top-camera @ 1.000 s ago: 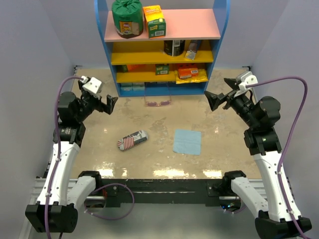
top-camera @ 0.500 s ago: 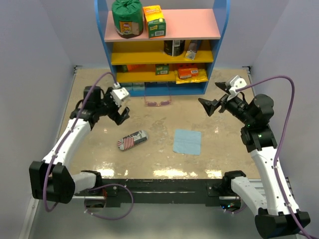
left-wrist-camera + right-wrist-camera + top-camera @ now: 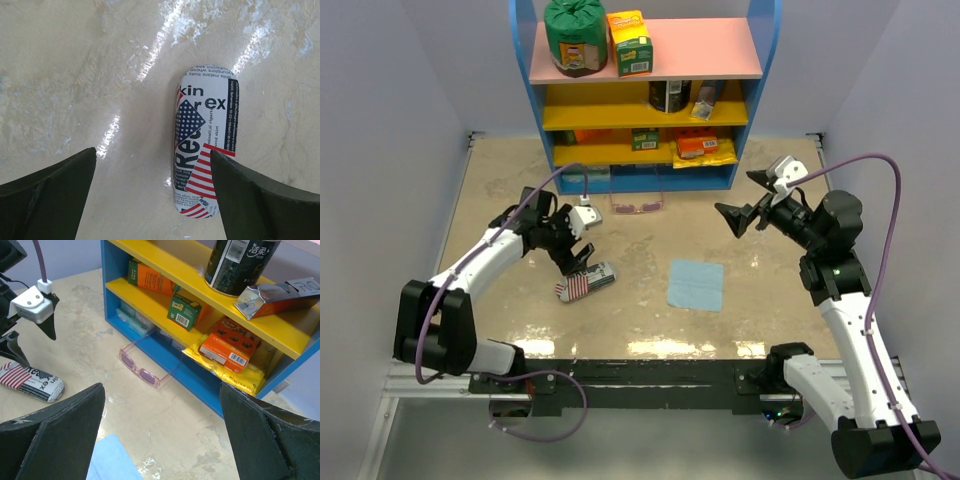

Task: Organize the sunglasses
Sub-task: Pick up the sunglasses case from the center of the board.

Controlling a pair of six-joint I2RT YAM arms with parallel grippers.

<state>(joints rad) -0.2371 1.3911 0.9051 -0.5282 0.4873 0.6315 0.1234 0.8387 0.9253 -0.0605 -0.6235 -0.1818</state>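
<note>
Hovering spread over the pouch (image 3: 205,150), left fingers (image 3: 45,190), like spread right fingers (image 3: 50,440), stand apart from sunglasses (image 3: 142,371) seemingly touching the shelf (image 3: 700,180).

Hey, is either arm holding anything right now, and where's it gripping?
Nothing is held. The left gripper is open above the flag-print pouch; the right gripper is open, away from the sunglasses.

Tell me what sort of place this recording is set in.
Likely a lab test cell dressed as a small shop: plain walls enclose a table with a left arm and right arm mounted at its near edge, and a blue shelf unit holds packaged groceries.
</note>
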